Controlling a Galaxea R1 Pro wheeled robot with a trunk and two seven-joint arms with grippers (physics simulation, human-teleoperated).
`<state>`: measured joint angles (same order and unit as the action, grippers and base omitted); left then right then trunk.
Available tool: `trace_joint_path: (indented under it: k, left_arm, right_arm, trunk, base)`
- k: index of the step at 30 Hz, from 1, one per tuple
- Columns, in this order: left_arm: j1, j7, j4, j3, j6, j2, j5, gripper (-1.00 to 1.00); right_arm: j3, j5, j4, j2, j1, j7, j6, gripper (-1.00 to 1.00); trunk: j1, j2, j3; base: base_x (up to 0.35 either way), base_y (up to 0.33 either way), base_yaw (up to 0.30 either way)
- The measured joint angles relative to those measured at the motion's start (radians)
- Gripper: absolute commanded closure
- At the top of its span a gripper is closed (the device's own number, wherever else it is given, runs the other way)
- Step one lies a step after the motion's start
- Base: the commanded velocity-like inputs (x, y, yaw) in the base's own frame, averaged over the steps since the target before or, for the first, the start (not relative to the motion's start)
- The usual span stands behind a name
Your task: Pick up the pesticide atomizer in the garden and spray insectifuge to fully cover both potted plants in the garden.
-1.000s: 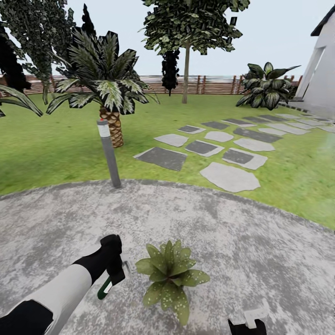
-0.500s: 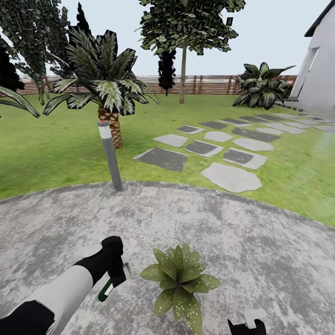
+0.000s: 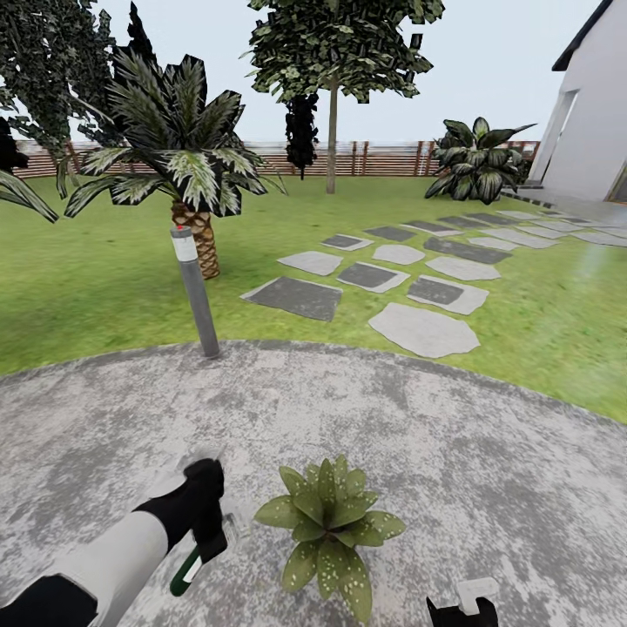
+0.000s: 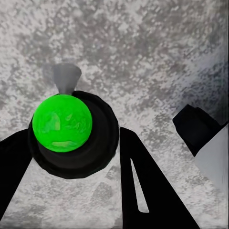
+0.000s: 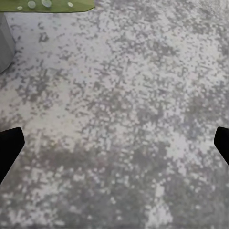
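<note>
One potted plant (image 3: 329, 522), a low rosette of pointed green leaves, stands on the round stone patio (image 3: 453, 453) just ahead of me. Pale specks of insectifuge (image 3: 338, 568) dot its nearest leaves. My left gripper (image 3: 209, 533) is shut on the pesticide atomizer (image 3: 186, 570), left of the plant, with the whitish head (image 3: 233, 525) turned toward the leaves. In the left wrist view the bottle's bright green end (image 4: 62, 122) sits between the black fingers (image 4: 143, 186). My right gripper (image 3: 463, 608) hangs open over bare stone, right of the plant; a speckled leaf (image 5: 47, 4) edges its wrist view.
A grey bollard lamp (image 3: 195, 292) stands at the patio's far edge, with a palm (image 3: 178, 165) behind it on the lawn. Stepping stones (image 3: 409, 279) lead right toward a white building (image 3: 592, 113). A brown fence (image 3: 383, 157) closes the back.
The head camera has shifted a little, so the whole scene moved. My left gripper with the atomizer sits slightly lower and nearer in the picture. The right gripper looks unchanged.
</note>
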<state>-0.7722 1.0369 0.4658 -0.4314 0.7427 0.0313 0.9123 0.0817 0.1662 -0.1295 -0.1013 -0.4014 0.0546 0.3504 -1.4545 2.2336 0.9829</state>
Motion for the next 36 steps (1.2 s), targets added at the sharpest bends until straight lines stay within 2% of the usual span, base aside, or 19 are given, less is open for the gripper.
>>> trace_joint_path:
  k: [3,10,17,22,26,32,36]
  left_arm:
    - [0.0,0.0,-0.024,0.004,-0.002,0.002,0.003,1.0]
    - [-0.008,0.002,-0.015,0.008,0.003,-0.001,0.003,1.0]
    - [-0.008,0.0,-0.004,0.002,0.001,-0.031,0.001,1.0]
    - [-0.002,0.0,-0.016,0.002,-0.008,-0.026,0.003,1.0]
    - [0.0,0.002,-0.018,0.007,-0.009,-0.021,-0.009,1.0]
    - [-0.001,-0.01,0.001,0.018,-0.005,-0.031,-0.013,1.0]
    - [-0.001,-0.011,-0.002,0.021,-0.005,-0.028,-0.013,1.0]
  right_arm:
    - [0.0,0.0,0.001,0.0,0.0,0.0,0.0,-1.0]
    - [0.0,0.0,0.0,0.0,0.0,0.0,-0.001,-1.0]
    - [0.0,0.0,0.001,0.0,0.0,0.0,-0.001,-1.0]
    - [0.0,0.0,0.001,0.0,0.0,0.0,0.0,-1.0]
    - [0.0,0.0,0.001,0.0,0.0,0.0,0.0,-1.0]
    - [0.0,0.0,0.001,0.001,0.0,0.0,0.0,-1.0]
    - [0.0,0.0,0.001,0.0,0.0,0.0,0.0,-1.0]
  trunk:
    - [0.0,0.0,0.0]
    - [0.0,0.0,0.0]
    - [0.0,0.0,0.0]
    - [0.0,0.0,0.0]
    - [0.0,0.0,0.0]
    - [0.0,0.0,0.0]
    - [0.0,0.0,0.0]
  base:
    - [0.0,0.0,0.0]
    - [0.0,0.0,0.0]
    - [0.0,0.0,0.0]
    - [0.0,0.0,0.0]
    - [0.0,0.0,0.0]
    - [0.0,0.0,0.0]
    - [0.0,0.0,-0.142]
